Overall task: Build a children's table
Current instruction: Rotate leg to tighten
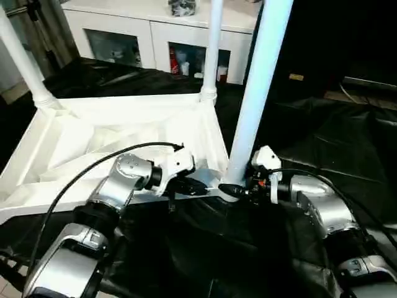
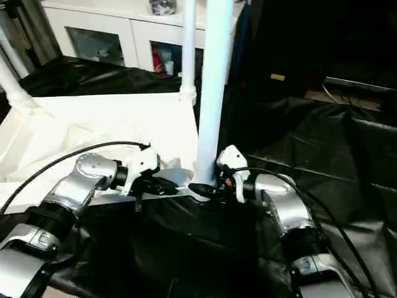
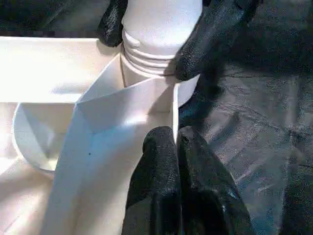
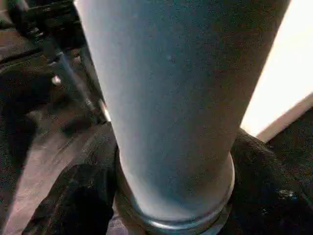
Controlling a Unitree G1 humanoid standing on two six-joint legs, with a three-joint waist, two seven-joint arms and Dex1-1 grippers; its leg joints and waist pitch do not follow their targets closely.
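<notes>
The children's table lies upside down on black cloth, and the white ribbed underside of its top [image 1: 124, 118] faces up. Three white legs stand in corner sockets: far left [image 1: 22, 59], far right [image 1: 213, 49] and near right [image 1: 257, 93]. My left gripper [image 1: 192, 186] is shut on a thin rib wall [image 3: 146, 103] of the top, just beside the near right socket. My right gripper [image 1: 232, 189] reaches in from the right at the foot of the near right leg [image 4: 176, 98]. Its black fingers [image 3: 215, 34] press against both sides of the leg just above the threaded collar.
A white cabinet [image 1: 155, 37] with glass doors stands behind the table. Crumpled black cloth [image 1: 335, 136] covers the floor to the right and in front. A black cable [image 1: 80, 177] arcs over my left forearm.
</notes>
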